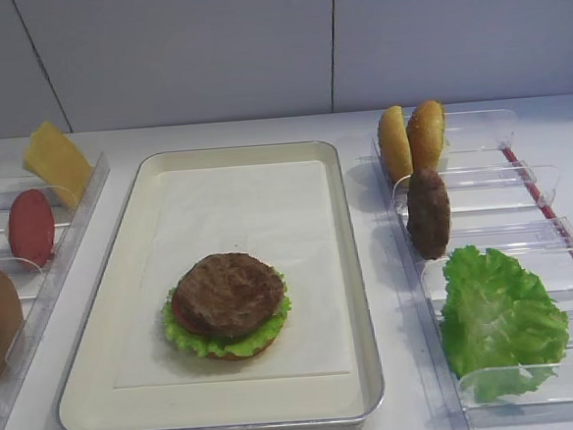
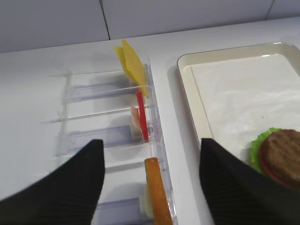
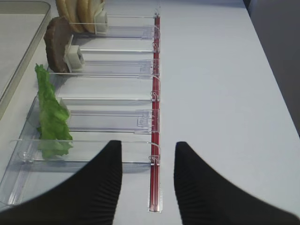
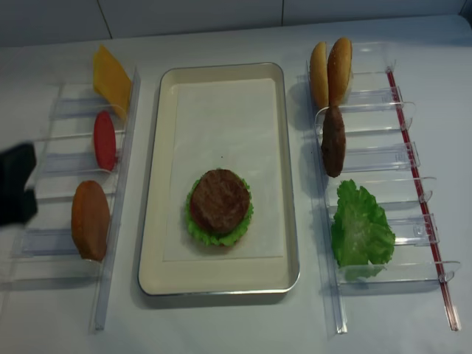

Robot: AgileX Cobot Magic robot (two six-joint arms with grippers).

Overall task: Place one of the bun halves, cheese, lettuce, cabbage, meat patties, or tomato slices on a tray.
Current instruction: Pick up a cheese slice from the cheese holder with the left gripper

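The silver tray holds a stack: a meat patty on lettuce and a bun half. In the left rack stand the cheese, a tomato slice and a bun half. My left gripper hangs open above that rack, holding nothing, and shows at the far left. The right rack carries two bun halves, a patty and lettuce. My right gripper is open and unladen over that rack's near end. No cabbage is in view.
Clear plastic racks flank the tray, the right one edged by a red strip. White tabletop stretches to the right of it. A pale wall runs behind the table.
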